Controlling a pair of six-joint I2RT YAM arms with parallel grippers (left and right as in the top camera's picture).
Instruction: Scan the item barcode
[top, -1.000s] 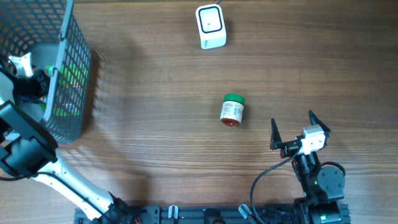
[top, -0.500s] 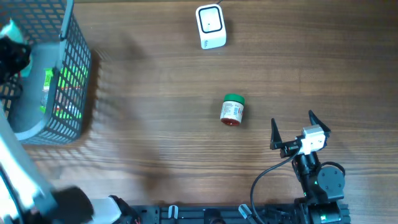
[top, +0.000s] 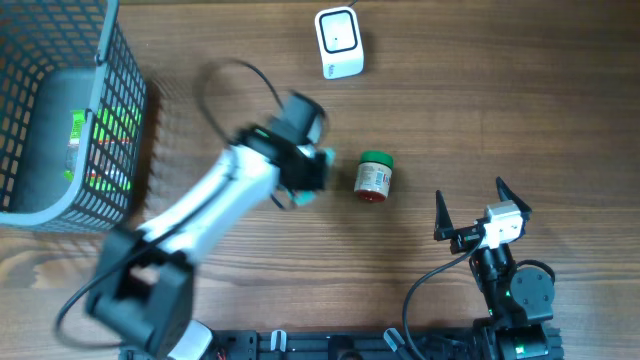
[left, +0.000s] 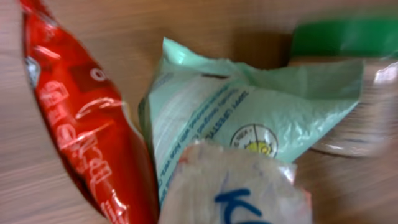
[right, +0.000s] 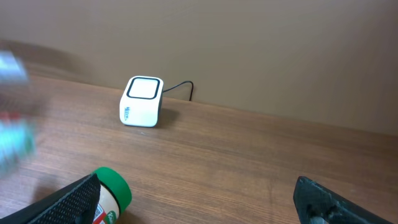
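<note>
1. Two sets of jaws matter here. The left jaws are hidden in their own wrist view by what they carry. A mint-green pouch (left: 249, 118) fills that view close up, raised off the desk (top: 500, 100), so I judge the jaws closed on it.
2. A red packet (left: 87, 124) hangs just beside the pouch on its left. A white piece with blue lettering (left: 236, 186) sits below it. I cannot tell what the white piece is, or whether either one is gripped too.
3. The right jaws are spread wide and hold nothing. They sit at the near right of the desk, well apart from everything else.
4. Seen from overhead, the left arm (top: 230, 190) is blurred and reaches across the middle of the desk. The pouch is at its tip, just left of 1 jar with a green lid (top: 373, 178).
5. A white scanner (top: 339, 42) with a cable stands at the far edge, beyond the jar and apart from the pouch.
6. A wire basket (top: 125, 130) at the far left holds more goods.
7. The pouch looks light, soft and crinkly, with a slick film skin. It will likely flop and crease, and could slip from a loose hold.
8. A seam or top edge seems the best place to hold it, so the printed face stays flat and uncovered. Small print and a round mark show there, but no barcode can be made out.
</note>
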